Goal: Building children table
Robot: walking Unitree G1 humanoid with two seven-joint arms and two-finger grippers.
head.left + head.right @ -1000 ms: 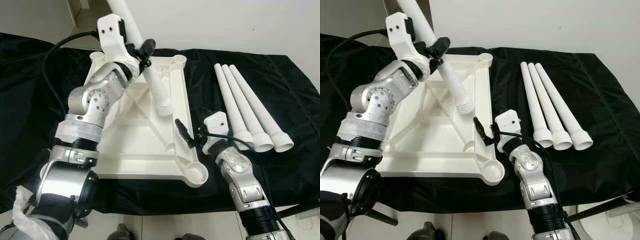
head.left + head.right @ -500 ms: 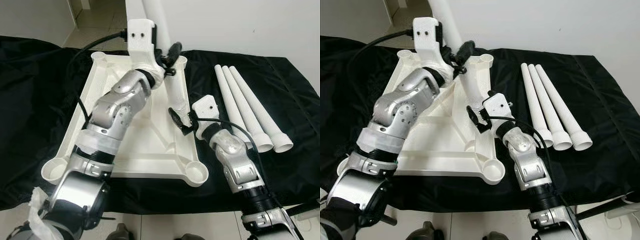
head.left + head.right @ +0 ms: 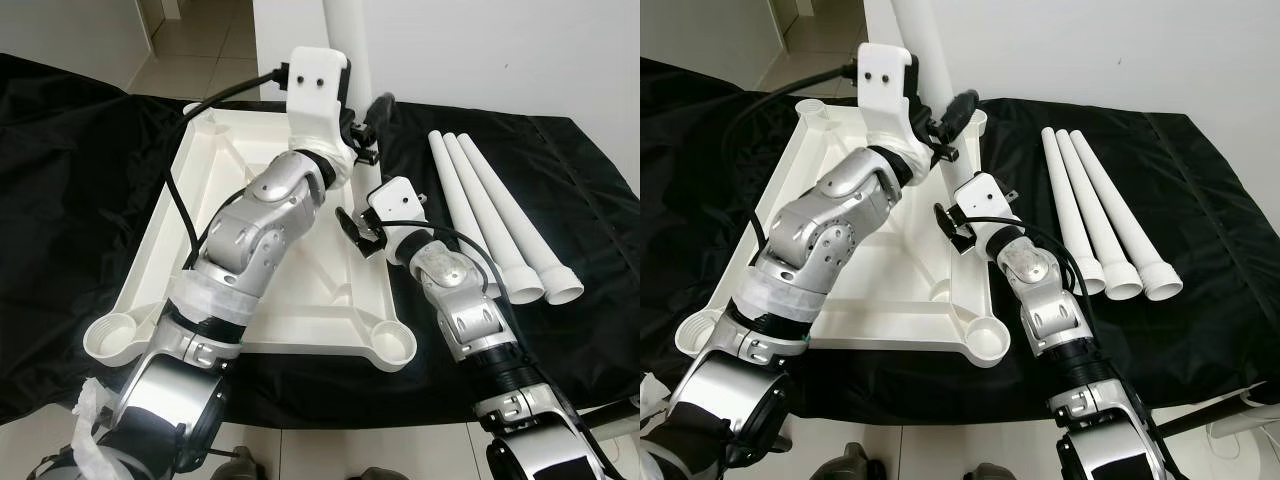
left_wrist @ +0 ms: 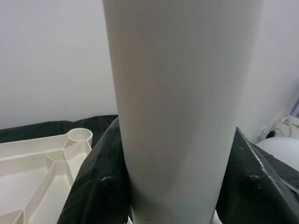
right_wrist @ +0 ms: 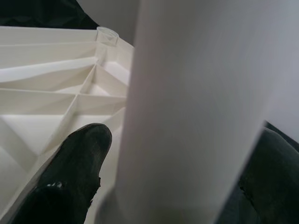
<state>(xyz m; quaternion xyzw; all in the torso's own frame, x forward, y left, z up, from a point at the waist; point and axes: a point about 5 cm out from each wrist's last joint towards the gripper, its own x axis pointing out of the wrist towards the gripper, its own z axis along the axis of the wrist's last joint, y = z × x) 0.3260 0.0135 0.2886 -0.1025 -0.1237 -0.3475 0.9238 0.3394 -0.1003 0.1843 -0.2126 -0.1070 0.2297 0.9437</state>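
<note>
Head views: the left gripper (image 3: 945, 125), clamped shut on the long white plastic table leg (image 3: 915, 45), holds it near upright over the far right corner of the upturned white plastic tabletop (image 3: 205, 215). Three more white tapered legs (image 3: 495, 220) lie on the black cloth (image 3: 70, 190).

Left wrist view: the leg's axis stands vertical between black fingers (image 4: 98, 186).

Right wrist view: the right gripper (image 3: 362, 232) stands spread around the leg, finger (image 5: 70, 172) just beside it.
</note>
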